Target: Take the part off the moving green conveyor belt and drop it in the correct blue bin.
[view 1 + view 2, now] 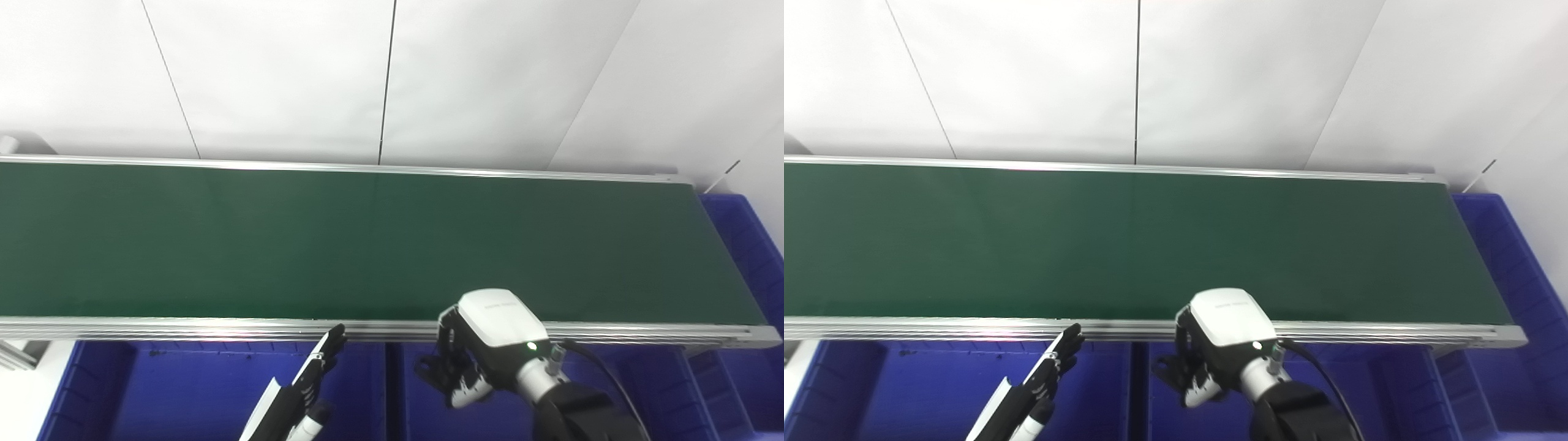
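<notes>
The green conveyor belt (367, 239) runs across the view, and I see no part on it. My right hand (474, 349) hangs just past the belt's near rail, over a blue bin (410, 416). Its fingers curl loosely downward with the thumb spread to the left, and nothing shows between them. My left hand (315, 367) is low over the neighbouring blue bin (184, 392), its fingers stretched out straight toward the rail and holding nothing. The floors of both bins show only blue where I can see them.
The belt's aluminium near rail (184, 327) separates the belt from the bins. A divider (389, 380) splits the two front bins. Another blue bin (750, 245) stands past the belt's right end, and one more (716, 392) at the lower right. White wall panels stand behind.
</notes>
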You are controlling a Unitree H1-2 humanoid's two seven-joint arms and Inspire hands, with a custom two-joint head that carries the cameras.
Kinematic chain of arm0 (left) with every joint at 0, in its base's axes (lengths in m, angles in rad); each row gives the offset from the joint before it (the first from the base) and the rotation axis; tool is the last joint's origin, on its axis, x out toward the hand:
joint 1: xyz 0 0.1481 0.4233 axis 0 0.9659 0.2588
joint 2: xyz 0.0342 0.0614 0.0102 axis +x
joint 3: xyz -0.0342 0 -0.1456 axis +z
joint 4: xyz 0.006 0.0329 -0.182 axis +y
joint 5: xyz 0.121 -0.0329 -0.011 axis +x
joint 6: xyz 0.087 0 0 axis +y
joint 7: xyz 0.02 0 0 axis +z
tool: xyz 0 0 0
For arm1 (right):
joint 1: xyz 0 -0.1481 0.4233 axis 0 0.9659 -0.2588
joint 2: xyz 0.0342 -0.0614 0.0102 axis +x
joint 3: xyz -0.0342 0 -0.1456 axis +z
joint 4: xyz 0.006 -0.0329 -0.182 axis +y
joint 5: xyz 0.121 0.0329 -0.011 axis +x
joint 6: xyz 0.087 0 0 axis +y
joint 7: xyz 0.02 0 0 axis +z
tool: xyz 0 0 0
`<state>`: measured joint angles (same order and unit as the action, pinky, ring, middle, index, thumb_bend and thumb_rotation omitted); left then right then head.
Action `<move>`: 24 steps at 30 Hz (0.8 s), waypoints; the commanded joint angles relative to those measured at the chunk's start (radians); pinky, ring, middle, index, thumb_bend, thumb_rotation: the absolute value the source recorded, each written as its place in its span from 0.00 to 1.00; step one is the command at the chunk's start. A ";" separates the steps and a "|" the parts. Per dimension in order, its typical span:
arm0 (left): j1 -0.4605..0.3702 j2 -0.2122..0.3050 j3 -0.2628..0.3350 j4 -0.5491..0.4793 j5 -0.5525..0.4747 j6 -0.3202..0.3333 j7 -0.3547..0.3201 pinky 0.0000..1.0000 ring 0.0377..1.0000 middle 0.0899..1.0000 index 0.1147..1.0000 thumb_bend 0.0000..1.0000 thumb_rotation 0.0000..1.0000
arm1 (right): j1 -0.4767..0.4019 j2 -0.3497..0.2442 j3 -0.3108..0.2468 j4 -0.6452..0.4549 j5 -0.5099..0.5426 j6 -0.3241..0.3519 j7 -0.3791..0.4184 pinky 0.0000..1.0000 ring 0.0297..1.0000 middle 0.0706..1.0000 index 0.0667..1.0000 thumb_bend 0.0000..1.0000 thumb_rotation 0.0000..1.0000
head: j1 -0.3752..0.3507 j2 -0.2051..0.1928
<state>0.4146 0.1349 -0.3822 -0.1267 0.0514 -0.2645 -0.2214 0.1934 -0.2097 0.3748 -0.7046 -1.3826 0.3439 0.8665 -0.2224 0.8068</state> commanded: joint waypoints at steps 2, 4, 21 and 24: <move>0.003 0.003 0.003 -0.043 -0.008 -0.008 -0.010 1.00 1.00 0.98 1.00 0.60 0.95 | 0.042 0.010 -0.029 -0.040 -0.004 -0.059 -0.005 0.13 0.18 0.43 0.45 0.52 0.00 | 0.001 0.003; 0.001 0.004 0.005 -0.043 -0.007 -0.004 -0.012 1.00 1.00 0.98 1.00 0.60 0.95 | 0.076 0.007 -0.043 -0.009 0.001 -0.074 -0.044 0.16 0.20 0.43 0.45 0.52 0.00 | 0.002 0.006; 0.000 -0.001 0.005 -0.047 -0.001 0.004 -0.014 1.00 0.99 0.98 1.00 0.59 0.93 | 0.109 -0.048 -0.061 0.417 0.002 -0.166 -0.735 0.11 0.15 0.30 0.45 0.51 0.12 | 0.017 0.012; -0.001 -0.004 0.003 -0.045 0.005 0.001 -0.012 0.99 0.99 0.98 1.00 0.57 0.93 | 0.108 -0.047 -0.062 0.431 -0.008 -0.146 -0.726 0.32 0.43 0.59 0.68 0.77 0.61 | 0.020 0.012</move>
<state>0.4135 0.1356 -0.3717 -0.1423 0.0521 -0.2495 -0.2253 0.3105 -0.2529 0.3124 -0.2613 -1.3764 0.1955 0.1709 -0.2025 0.8191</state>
